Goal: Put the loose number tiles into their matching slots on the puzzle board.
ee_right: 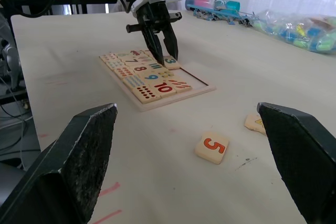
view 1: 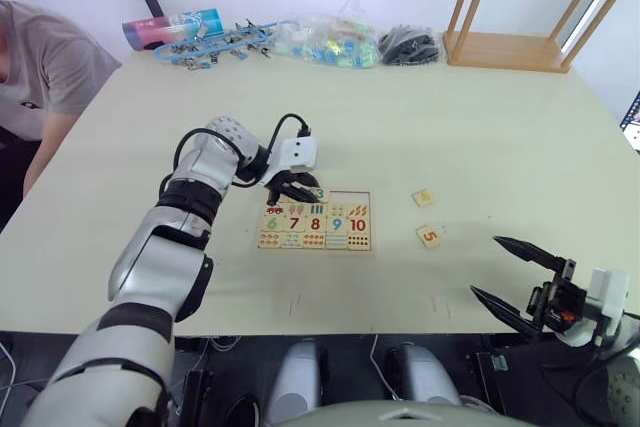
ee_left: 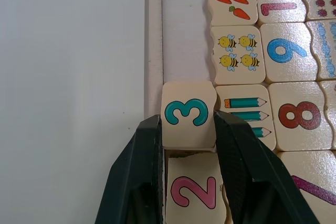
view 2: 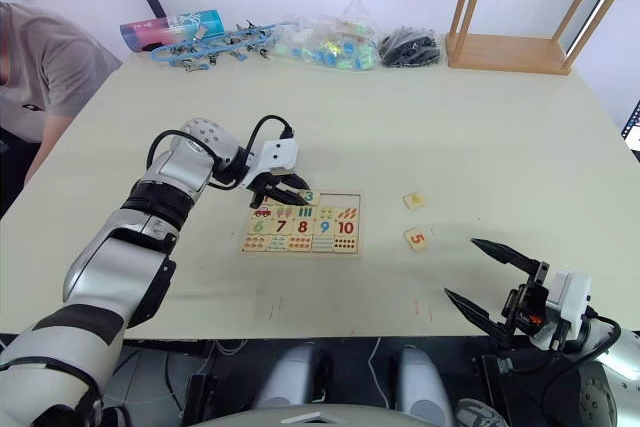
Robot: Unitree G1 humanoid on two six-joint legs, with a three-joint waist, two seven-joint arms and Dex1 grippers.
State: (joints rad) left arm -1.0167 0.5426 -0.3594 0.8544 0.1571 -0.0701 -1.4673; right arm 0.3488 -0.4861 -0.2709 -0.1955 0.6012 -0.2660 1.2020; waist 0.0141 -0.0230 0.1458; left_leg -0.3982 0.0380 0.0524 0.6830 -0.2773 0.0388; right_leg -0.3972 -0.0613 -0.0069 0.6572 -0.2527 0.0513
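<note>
The puzzle board [view 1: 371, 223] lies flat near the table's middle front. My left gripper [ee_left: 187, 120] is over its top row, shut on the green 3 tile [ee_left: 185, 114], which sits at the frame edge beside the pencil picture. The pink 2 tile [ee_left: 193, 190] lies in the same row just left of it. Two bare slots [view 1: 350, 198] are free at the right of that row. The orange 5 tile [view 1: 429, 236] and the yellow 4 tile [view 1: 423, 197] lie loose on the table right of the board. My right gripper [view 1: 485, 265] hangs open near the front right edge, holding nothing.
A person [view 1: 40, 67] sits at the table's left side. Along the far edge lie a blue-pink tube [view 1: 170, 27], blue clips [view 1: 225, 45], a bag of coloured pieces [view 1: 330, 42] and a black bundle [view 1: 408, 45]. An overturned wooden stool [view 1: 520, 42] is at the back right.
</note>
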